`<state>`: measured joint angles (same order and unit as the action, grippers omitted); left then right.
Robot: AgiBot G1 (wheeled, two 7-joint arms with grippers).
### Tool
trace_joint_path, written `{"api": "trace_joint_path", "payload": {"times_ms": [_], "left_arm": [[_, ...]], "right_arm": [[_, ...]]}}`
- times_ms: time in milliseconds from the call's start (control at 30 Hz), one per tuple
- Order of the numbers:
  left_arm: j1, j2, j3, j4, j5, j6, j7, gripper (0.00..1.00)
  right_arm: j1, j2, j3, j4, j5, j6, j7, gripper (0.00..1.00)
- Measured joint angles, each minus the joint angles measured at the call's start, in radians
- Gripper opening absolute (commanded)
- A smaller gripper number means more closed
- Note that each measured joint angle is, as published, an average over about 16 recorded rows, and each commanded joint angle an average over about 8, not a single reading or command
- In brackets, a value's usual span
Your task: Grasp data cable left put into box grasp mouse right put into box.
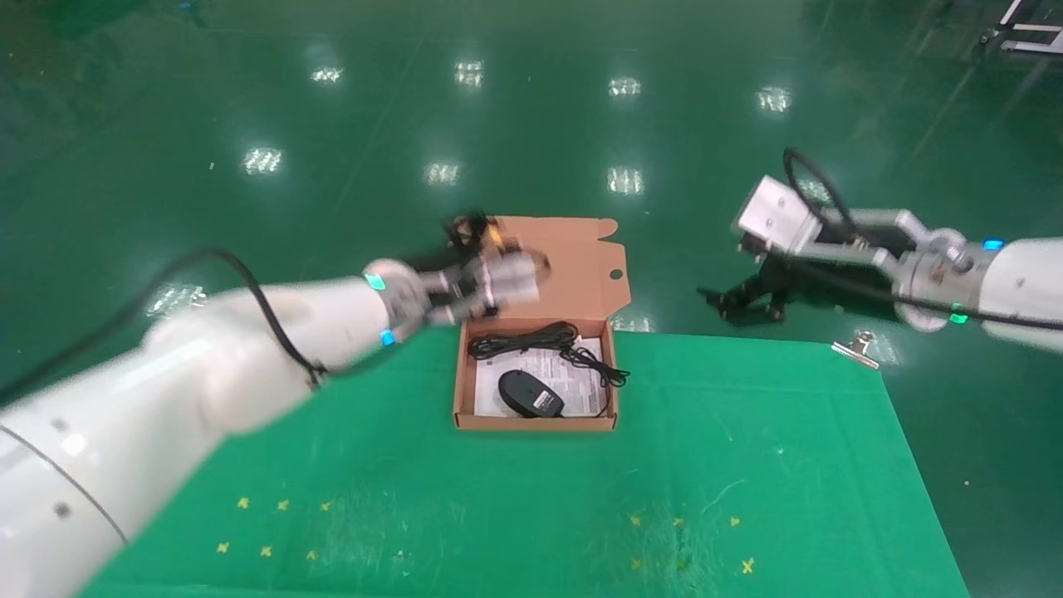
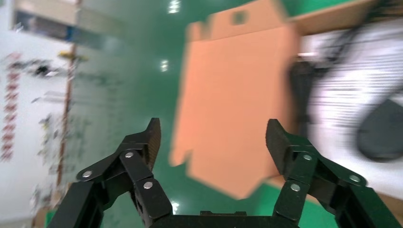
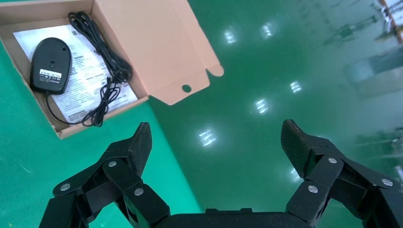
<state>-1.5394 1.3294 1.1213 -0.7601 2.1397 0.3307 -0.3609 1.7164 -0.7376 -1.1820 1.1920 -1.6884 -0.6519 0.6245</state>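
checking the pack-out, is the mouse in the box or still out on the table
In the box. The mouse lies label-up on the printed sheet inside the box, beside the data cable.

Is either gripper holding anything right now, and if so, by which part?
Nothing is held. Left gripper and right gripper are both open and empty; the mouse and data cable lie in the box.

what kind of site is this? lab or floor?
Likely a robot test bay on an industrial floor: glossy green epoxy floor reflecting ceiling lights, a green cloth-covered table clipped down with a binder clip, and a staged cardboard box.
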Motion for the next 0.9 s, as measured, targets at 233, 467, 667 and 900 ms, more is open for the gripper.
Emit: {"api": "trace_joint_path", "payload": {"times_ms": [233,467,667,900], "left_arm": [[-0.048,-0.023,-0.049,0.019,-0.019,0.004,-0.033,1.00],[-0.028,-0.075,-0.121,-0.008,-0.121,0.087,-0.027,1.00],[0.029,-0.151,-0.207,-0.068,-0.273,0.214,-0.004,1.00],[0.099,-0.241,-0.308,-0.141,-0.454,0.366,0.024,1.00]], "right_arm": [[0.020,0.018,0.023,0.036,0.013,-0.040,-0.015,1.00],[-0.018,0.032,0.089,0.052,0.081,-0.123,-0.050,1.00],[-0.091,0.043,0.184,0.057,0.184,-0.210,-0.096,1.00],[-0.179,0.057,0.299,0.063,0.308,-0.311,-0.150,1.00]]}}
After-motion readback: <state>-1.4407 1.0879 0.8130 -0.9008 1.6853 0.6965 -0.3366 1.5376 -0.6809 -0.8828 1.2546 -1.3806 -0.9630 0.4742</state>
